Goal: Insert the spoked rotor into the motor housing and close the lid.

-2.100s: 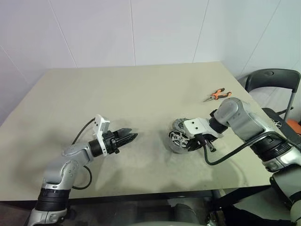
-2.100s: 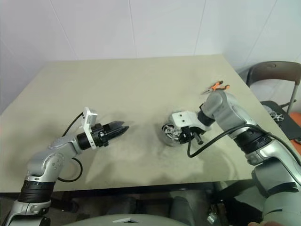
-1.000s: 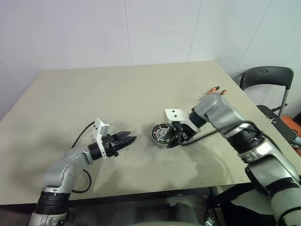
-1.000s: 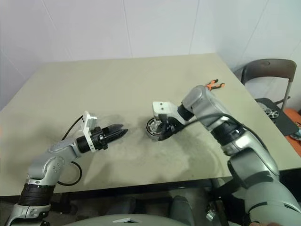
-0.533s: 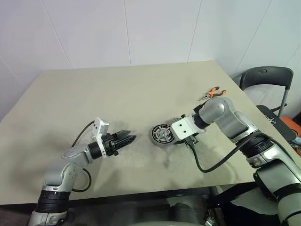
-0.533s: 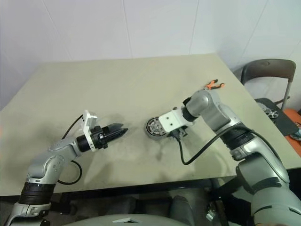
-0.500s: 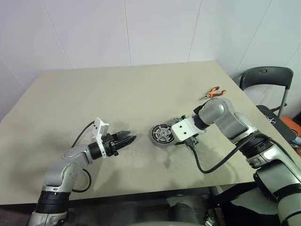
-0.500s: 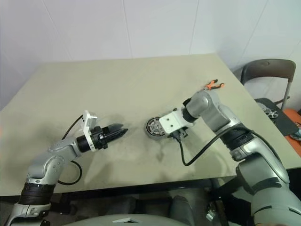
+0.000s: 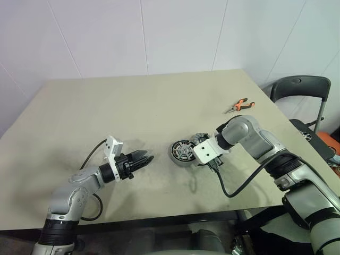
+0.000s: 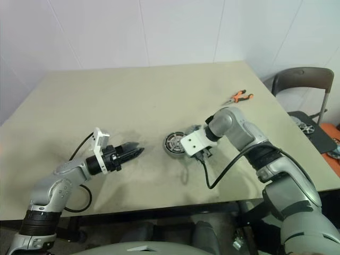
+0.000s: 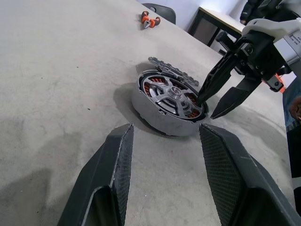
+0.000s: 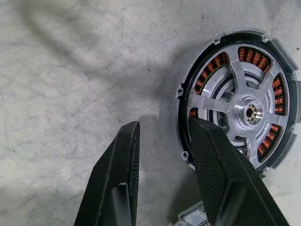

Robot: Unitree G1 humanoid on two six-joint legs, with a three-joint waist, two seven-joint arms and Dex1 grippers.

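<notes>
Motor housing [image 9: 183, 153] with the spoked rotor [image 12: 244, 113] seated inside, mid-table, bare tabletop all round.

The right gripper [image 11: 221, 96] points steeply down at the housing's rim, fingers parted and gripping nothing, one over the rim, one outside. The lid [image 11: 171, 70] leans behind the housing. The left gripper [image 9: 142, 159] hovers level, well apart, open and empty. Pliers [image 9: 237, 105] lie near the table's [image 9: 133, 101] far right edge.

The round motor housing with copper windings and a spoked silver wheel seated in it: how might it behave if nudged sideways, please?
The round metal motor housing lies flat on the matte table, so it would probably slide rather than roll. Its metal build and copper coils suggest it is heavy for its size and rigid, unlikely to tip.
</notes>
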